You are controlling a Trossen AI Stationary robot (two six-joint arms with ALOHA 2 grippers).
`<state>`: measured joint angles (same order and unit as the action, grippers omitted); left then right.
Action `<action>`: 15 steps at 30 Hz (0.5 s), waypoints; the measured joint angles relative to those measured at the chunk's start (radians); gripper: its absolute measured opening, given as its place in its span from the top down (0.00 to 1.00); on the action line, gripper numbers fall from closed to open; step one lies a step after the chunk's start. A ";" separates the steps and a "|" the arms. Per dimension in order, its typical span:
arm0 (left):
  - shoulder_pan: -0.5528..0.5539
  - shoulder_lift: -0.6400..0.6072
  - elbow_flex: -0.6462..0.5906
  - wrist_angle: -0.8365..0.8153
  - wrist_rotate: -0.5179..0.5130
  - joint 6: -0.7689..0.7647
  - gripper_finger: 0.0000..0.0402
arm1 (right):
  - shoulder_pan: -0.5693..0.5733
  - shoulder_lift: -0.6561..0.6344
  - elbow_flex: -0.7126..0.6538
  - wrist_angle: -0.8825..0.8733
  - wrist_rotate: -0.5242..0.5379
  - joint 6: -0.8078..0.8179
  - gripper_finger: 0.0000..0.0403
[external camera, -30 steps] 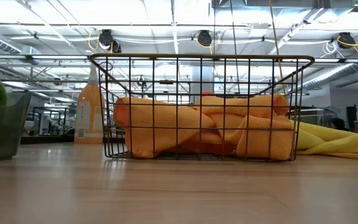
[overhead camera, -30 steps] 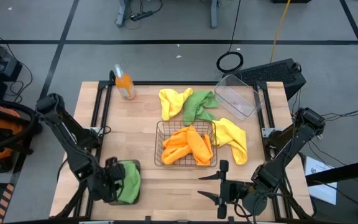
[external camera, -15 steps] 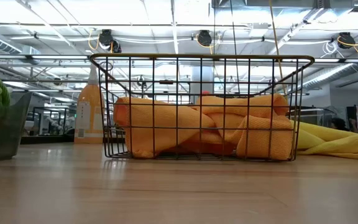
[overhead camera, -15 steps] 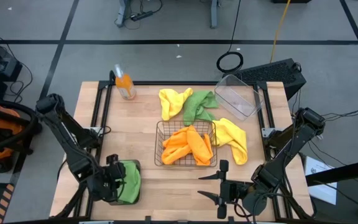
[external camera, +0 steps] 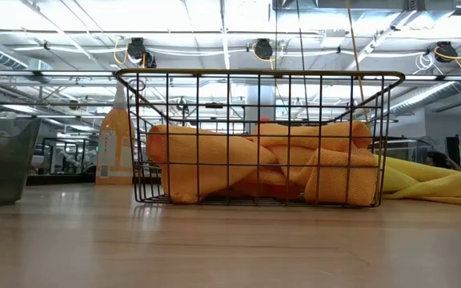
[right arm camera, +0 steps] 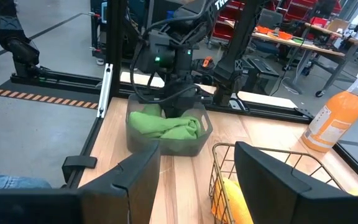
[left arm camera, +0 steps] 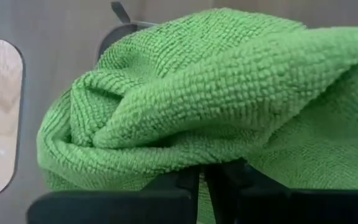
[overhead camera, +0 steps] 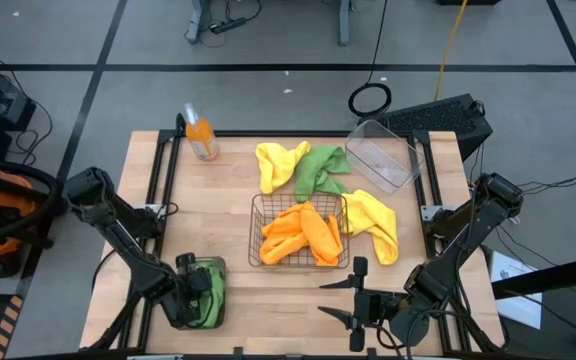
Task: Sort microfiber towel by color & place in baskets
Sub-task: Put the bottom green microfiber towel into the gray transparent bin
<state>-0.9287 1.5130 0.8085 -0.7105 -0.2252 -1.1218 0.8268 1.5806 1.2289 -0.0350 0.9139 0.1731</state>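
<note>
Now the left claw [overhead camera: 200, 293] has dipped into the grey tray [overhead camera: 215, 266], closed against the green towel [left arm camera: 216, 106].

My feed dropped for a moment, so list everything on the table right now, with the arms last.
Wire-mesh basket: one, dark, table centre, holding orange towels.
Grey tray: one, near-left corner, holding a green towel.
Clear tub: one, far right, nothing seen inside.
Loose yellow towels: two, one behind the basket, one to its right.
Loose green towel: one, behind the basket.
Orange bottle: one, far left.
Left pincer: shut, down in the tray.
Right pincer: open, near edge.
</note>
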 joint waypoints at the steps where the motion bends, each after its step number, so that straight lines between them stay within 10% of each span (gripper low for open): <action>1: 0.000 -0.003 0.001 -0.001 0.000 0.002 0.92 | -0.004 0.000 0.000 0.000 0.000 0.005 0.51; 15: 0.000 -0.155 0.035 -0.047 -0.037 -0.050 0.76 | -0.295 -0.051 -0.001 -0.127 0.015 -0.256 0.51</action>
<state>-0.9289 1.3583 0.8433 -0.7577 -0.2619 -1.1716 0.5320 1.5297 1.2278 -0.1616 0.9291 -0.0828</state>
